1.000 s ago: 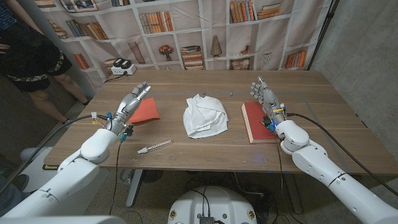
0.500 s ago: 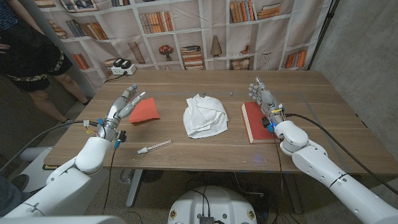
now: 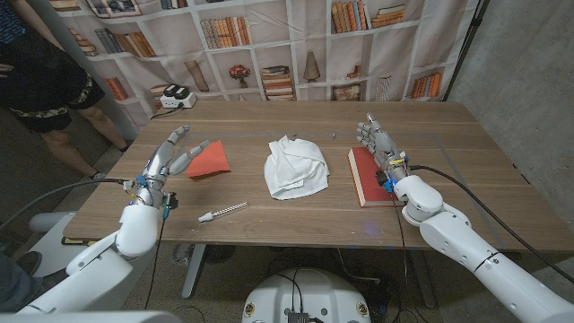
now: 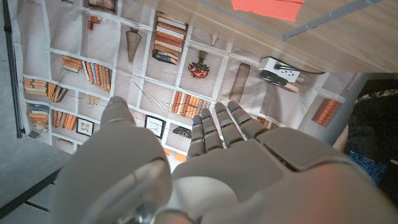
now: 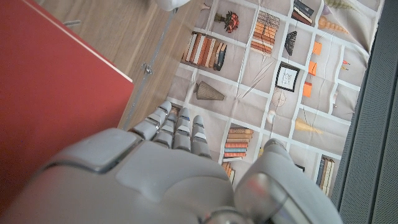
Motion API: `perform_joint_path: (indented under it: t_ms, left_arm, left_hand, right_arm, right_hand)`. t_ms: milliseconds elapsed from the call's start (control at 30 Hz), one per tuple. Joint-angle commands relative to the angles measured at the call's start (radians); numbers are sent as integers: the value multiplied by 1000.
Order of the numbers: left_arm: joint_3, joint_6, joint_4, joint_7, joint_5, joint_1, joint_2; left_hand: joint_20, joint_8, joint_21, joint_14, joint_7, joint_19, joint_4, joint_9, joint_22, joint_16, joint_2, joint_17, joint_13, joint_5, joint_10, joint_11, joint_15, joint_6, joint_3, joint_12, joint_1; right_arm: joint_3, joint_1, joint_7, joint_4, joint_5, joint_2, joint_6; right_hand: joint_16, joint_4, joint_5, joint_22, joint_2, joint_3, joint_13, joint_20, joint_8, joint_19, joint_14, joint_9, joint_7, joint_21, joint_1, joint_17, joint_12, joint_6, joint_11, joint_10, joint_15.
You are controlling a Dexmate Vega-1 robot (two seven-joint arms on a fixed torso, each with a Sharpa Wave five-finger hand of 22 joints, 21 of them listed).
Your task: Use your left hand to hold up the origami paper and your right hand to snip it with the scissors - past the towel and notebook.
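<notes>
Head view: origami paper (image 3: 208, 159) near table edge (image 3: 126, 154).

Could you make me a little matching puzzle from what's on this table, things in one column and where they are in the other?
Things:
1. origami paper
2. towel
3. notebook
4. scissors

Places:
A. crumpled at the table's middle
B. under the right hand
C. near the table's front edge, left of the middle
D. by the fingertips of the raised left hand

Pairs: 1-D, 2-A, 3-B, 4-C
</notes>
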Motion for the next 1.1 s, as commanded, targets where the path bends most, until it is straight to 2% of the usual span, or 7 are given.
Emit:
perform_joint_path:
  t_ms: [33,133,233,367,767,933,1100]
  left_arm:
    - [19,259,-90,98,217,27,-21]
    - [32,322,-105,101,260,22,-26]
    - [44,364,-115,99,291,16,-28]
    - [61,422,-127,83,332,4,-25]
    - [100,598,-186,-53,389,-31,11]
    - [113,627,-195,-71,415,-45,23]
    - [157,700,-201,-72,496,-70,31]
  left_hand:
    - [-15,-5,-4,16,-15,13,-30,4,2,-9,-5,1,3,0,10,-11,-7,15,8,-6,49]
    - [-17,1,-7,24,-21,16,-45,5,2,-11,-7,1,3,-1,21,-21,-9,43,13,-7,79]
    - [-24,12,-6,55,-39,31,-53,6,3,-9,-12,1,3,-6,58,-29,-22,92,15,-2,104]
    - [-31,16,6,110,-46,82,-55,8,4,-3,-17,-1,4,-12,119,-51,-46,134,13,6,126]
    - [-29,26,20,176,-53,139,-54,8,7,2,-16,0,4,-18,184,-65,-54,205,14,9,154]
    - [-30,29,39,245,-42,201,-56,8,8,11,-17,-1,5,-23,234,-57,-64,247,16,12,181]
    - [-28,34,46,277,-49,227,-51,9,9,12,-17,-1,5,-27,273,-69,-71,283,13,16,185]
  right_arm:
    - [-10,10,9,2,9,6,-16]
    - [-15,19,18,17,11,13,-9]
    - [-16,23,19,22,16,18,-10]
    - [-19,27,25,29,14,19,-6]
    - [-18,24,29,43,26,21,-7]
    - [-15,19,26,42,31,20,-9]
    - [-12,16,22,39,34,19,-12]
  right_hand:
    - [-1,-5,-5,4,5,1,3,-8,-1,6,8,4,-1,-3,9,5,2,8,0,0,2]
    - [-1,-5,-5,4,5,0,3,-7,-2,5,8,4,0,-4,9,5,2,7,1,0,3]
    - [-1,-5,-6,4,5,0,3,-7,-2,5,7,4,-1,-4,9,5,2,7,1,0,2]
    - [-2,-5,-6,4,6,0,3,-6,-2,5,7,4,-1,-4,8,5,2,7,1,0,3]
    - [-2,-7,-7,4,7,-1,3,-7,-3,4,7,4,-2,-5,8,5,2,6,2,1,4]
    - [-2,-7,-7,4,7,-2,3,-8,-3,4,6,4,-2,-5,8,5,1,6,1,0,4]
    - [-2,-8,-7,4,8,-2,3,-7,-3,4,6,4,-2,-5,8,5,1,6,1,0,4]
